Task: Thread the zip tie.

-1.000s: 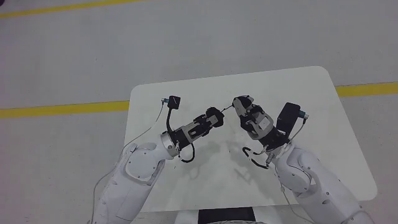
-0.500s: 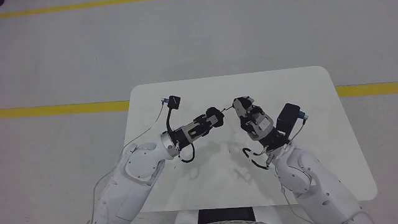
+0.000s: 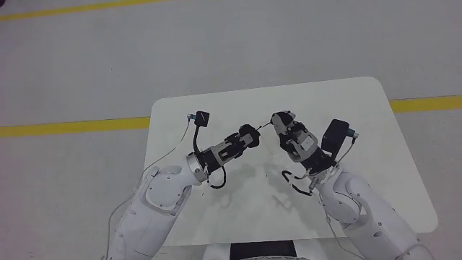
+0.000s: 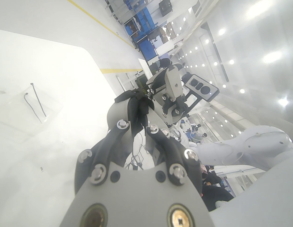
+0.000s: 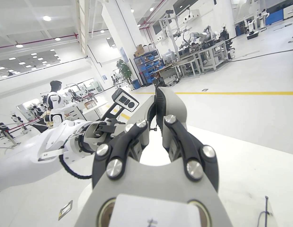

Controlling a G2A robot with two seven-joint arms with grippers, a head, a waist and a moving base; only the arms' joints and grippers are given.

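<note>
Hanging above the middle of the white rounded-corner desk (image 3: 375, 108), the left gripper (image 4: 137, 101) and the right gripper (image 5: 157, 95) face each other tip to tip, near but not touching. A thin black plastic zip tie (image 3: 262, 126) runs across the short gap between them, held up in the air clear of the desk. In the left wrist view, the left gripper's black pads (image 4: 143, 108) are pressed together on one end of the zip tie. In the right wrist view, the right gripper's ribbed black pads (image 5: 162, 100) are likewise squeezed flat against each other, with the thin strip caught between them. Whether the strip's tip has entered the head is too small to tell. Two more thin dark ties (image 4: 38, 101) lie side by side on a clear plastic sheet (image 4: 16, 121), flat on the desk and well apart from both grippers
</note>
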